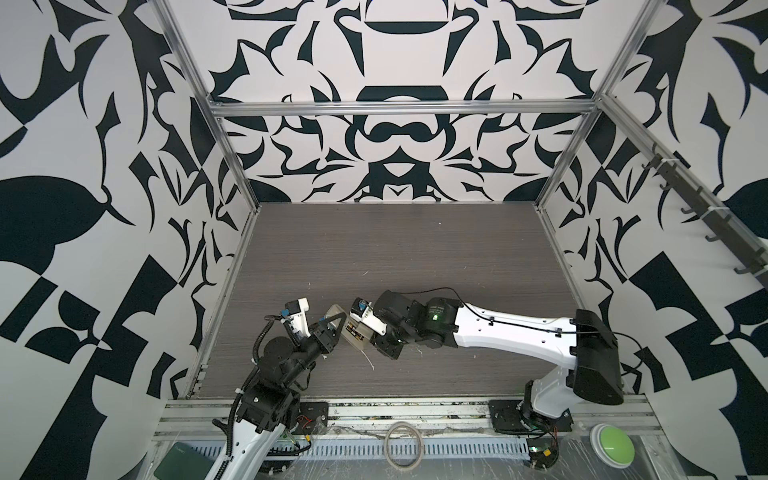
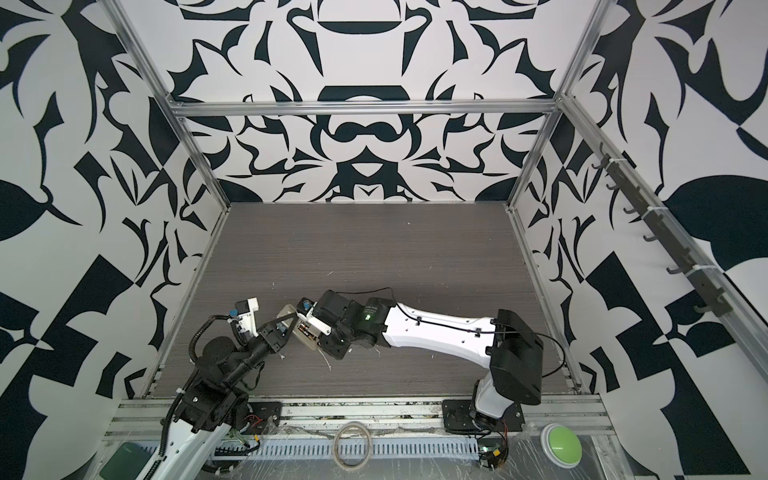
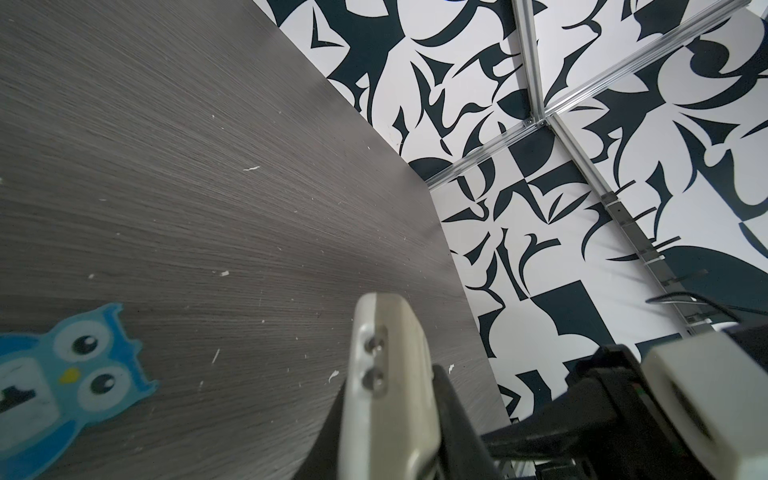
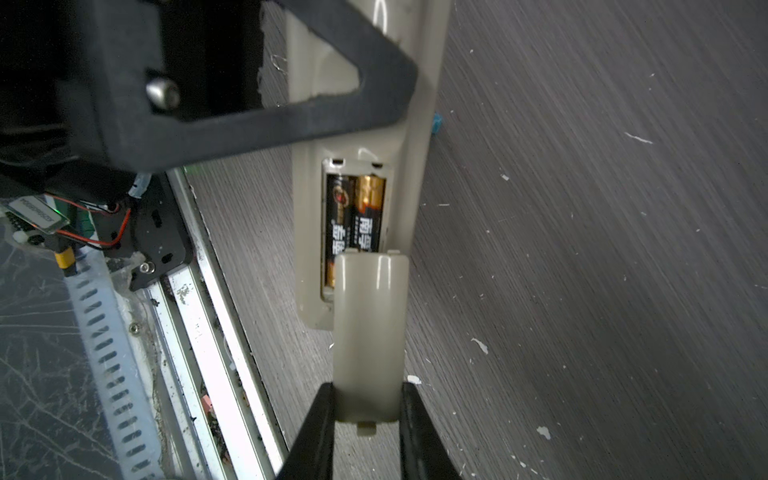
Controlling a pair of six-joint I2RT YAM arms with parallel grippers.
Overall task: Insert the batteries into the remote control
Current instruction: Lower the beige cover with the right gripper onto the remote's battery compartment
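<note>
Batteries (image 4: 353, 224) lie side by side in the open bay of the remote (image 4: 309, 249); left gripper (image 1: 340, 323) clamps it, back up, near the front edge of the table (image 4: 582, 249). Right gripper (image 4: 368, 397) pinches the cover (image 4: 368, 332) narrowly; the cover overlaps one end of the bay.

Blue owl toy (image 3: 62, 374) on grey table (image 3: 208, 166); green button (image 1: 612, 445) off it.

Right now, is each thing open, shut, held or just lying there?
Remote control: held, compartment open.
Batteries: both in compartment.
Battery cover: held, not closed.
Left end effector: shut on remote control.
Right end effector: shut on battery cover.
Owl toy: lying flat.
</note>
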